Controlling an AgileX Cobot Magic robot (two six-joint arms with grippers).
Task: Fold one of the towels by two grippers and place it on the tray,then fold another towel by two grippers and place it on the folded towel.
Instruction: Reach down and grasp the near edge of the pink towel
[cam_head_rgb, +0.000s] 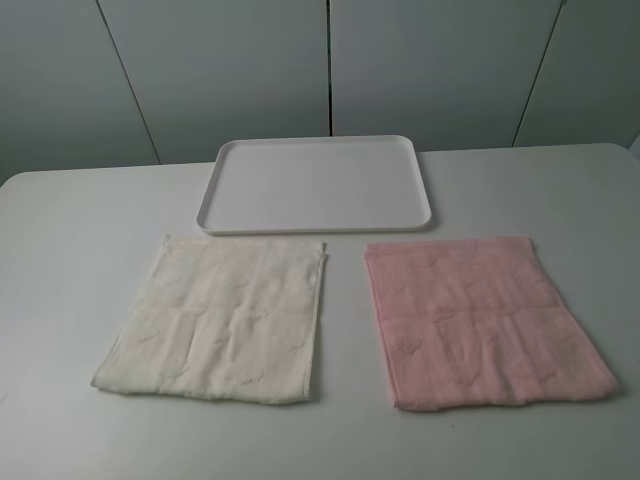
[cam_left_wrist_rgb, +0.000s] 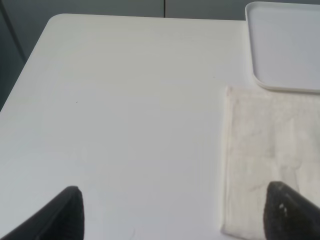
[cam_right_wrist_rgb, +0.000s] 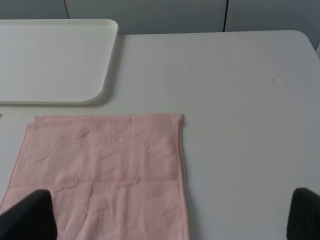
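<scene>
Both towels are lying flat and unfolded on the white table (cam_head_rgb: 70, 260). In the high view the cream-white towel (cam_head_rgb: 215, 320) is lower left of centre and the pale pink towel (cam_head_rgb: 485, 320) is lower right. There's a strip of bare table between them, so they're not touching. The white tray (cam_head_rgb: 315, 185) sits upper middle, with its near rim just beside the far edges of both towels.

Neither arm shows up in the high view, only in the wrist cams. The left gripper (cam_left_wrist_rgb: 175, 215) is spread wide with nothing pinched, one black finger (cam_left_wrist_rgb: 287, 210) over the cream towel's edge and the other over bare table. The right gripper (cam_right_wrist_rgb: 165, 215) is splayed wide too, with one finger (cam_right_wrist_rgb: 27, 215) over the pink towel. Neither finger actually touches cloth.
</scene>
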